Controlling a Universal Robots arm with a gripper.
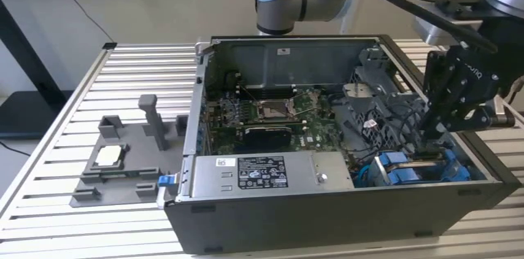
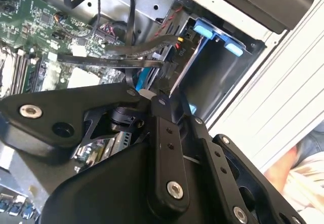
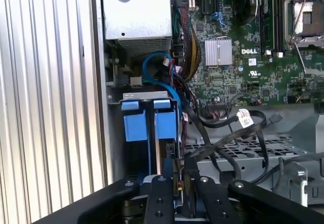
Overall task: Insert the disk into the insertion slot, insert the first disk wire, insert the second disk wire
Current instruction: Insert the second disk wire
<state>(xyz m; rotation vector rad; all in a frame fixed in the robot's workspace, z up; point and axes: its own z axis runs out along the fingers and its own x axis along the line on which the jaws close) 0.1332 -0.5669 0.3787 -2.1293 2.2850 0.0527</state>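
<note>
Disk (image 1: 409,170) in its blue carrier is already sitting in the drive bay, at the corner of the PC case (image 1: 327,228) closest to the camera on the exterior view's right. You can see the two blue carrier tabs (image 3: 149,118) side by side at the bay's mouth in the first wrist view, and they show up again in the second wrist view (image 2: 217,39)

Gripper (image 1: 434,130) is down inside the case right above that bay, fingers pressed close together around what looks like a flat black cable connector (image 3: 178,176) at the disk's end. Pretty sure it's pinching it, but the contact point itself is half hidden by the fingers. Black flat cables (image 3: 238,133) loop from there across toward the motherboard (image 3: 243,57), and a blue cable (image 3: 162,77) curls up next to the power supply (image 1: 262,176)

Power supply sits along the front edge of the case beside the bay. Motherboard with its bare CPU socket (image 1: 270,108) fills the middle

Outside the case on the slatted table (image 1: 73,130), toward the exterior view's left, is a grey fixture tray (image 1: 123,167) with a few upright posts and a small silvery part (image 1: 109,156) lying on it
</note>
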